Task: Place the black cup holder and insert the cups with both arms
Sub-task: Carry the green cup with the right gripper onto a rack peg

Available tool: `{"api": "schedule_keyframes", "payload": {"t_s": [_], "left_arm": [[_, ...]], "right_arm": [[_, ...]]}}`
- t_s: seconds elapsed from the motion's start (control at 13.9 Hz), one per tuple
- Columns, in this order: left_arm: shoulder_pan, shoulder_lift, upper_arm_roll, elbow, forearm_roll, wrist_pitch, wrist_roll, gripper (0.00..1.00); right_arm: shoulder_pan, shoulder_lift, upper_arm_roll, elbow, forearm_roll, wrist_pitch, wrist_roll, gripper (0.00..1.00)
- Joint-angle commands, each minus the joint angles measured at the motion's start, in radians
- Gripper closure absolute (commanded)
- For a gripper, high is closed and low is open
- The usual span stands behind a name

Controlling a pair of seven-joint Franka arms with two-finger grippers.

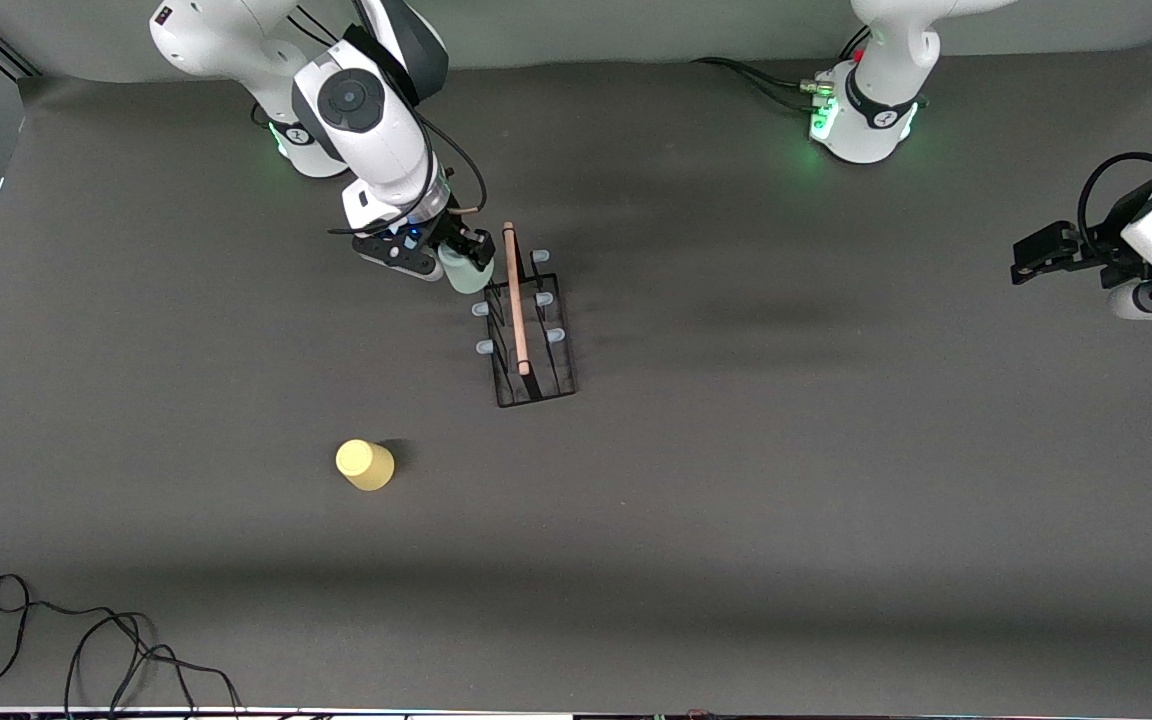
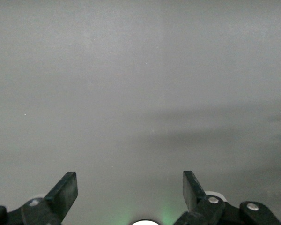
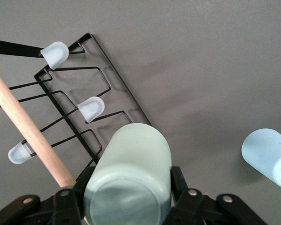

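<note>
black cup holder [image 1: 532, 340] stands mid-table, no cup on pegs | right gripper [image 1: 463, 258] clamps pale green cup [image 1: 464, 272] beside it | yellow cup [image 1: 365, 465] waits nearer camera | left gripper [image 1: 1034, 252] waits, fingers apart

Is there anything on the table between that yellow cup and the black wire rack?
Nothing: in the front view only bare dark table separates the yellow cup from the black cup holder.
</note>
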Motion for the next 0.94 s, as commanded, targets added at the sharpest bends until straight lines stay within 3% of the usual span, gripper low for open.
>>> {"api": "schedule_keyframes", "payload": {"t_s": [0.0,0.58,0.72,0.86], "left_arm": [[-0.009,-0.001,0.005,0.007,0.001,-0.010,-0.015,0.00],[0.002,0.006,0.009,0.011,-0.010,-0.001,-0.009,0.00],[0.002,0.005,0.009,0.009,-0.005,-0.003,-0.006,0.00],[-0.001,0.005,0.009,0.011,0.004,0.008,-0.007,0.00]], "right_arm": [[0.017,0.005,-0.010,0.006,-0.020,0.003,0.032,0.06],[-0.019,0.005,-0.037,0.036,-0.036,0.000,-0.038,0.03],[-0.077,0.021,-0.103,0.058,-0.063,0.000,-0.209,0.02],[-0.094,0.099,-0.189,0.120,-0.063,0.007,-0.354,0.00]]}}
